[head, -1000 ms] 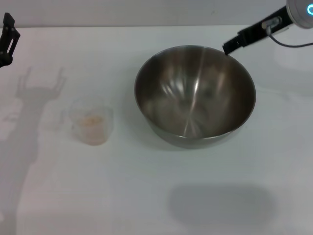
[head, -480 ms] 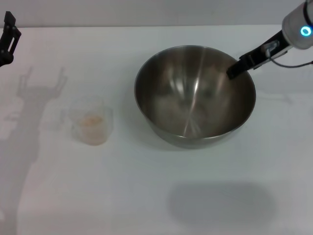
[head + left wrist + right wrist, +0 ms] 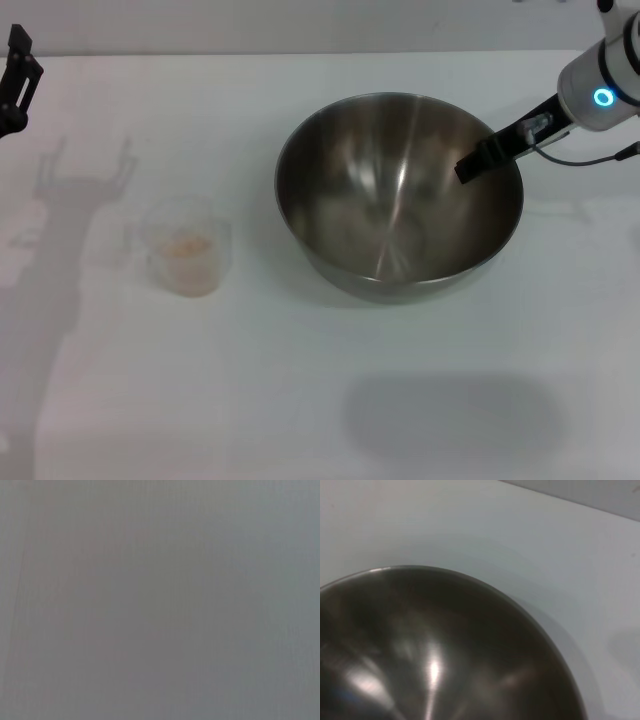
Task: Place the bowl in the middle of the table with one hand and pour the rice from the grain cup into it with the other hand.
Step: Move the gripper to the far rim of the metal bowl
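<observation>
Reaching over the far right rim of the big shiny stainless-steel bowl (image 3: 398,193) is the black right hand (image 3: 472,165); how far it is open I cannot tell. The bowl sits mid-counter (image 3: 300,390). The small clear plastic grain cup (image 3: 187,245) holding beige rice (image 3: 188,246) stands well apart, leftward. The left hand (image 3: 14,80) hangs at the far-left edge.

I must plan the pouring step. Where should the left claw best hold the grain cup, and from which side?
Probably around the clear wall of the grain cup, coming from the robot's left. It stands upright, holds rice, and that side is nearest the left claw.
</observation>
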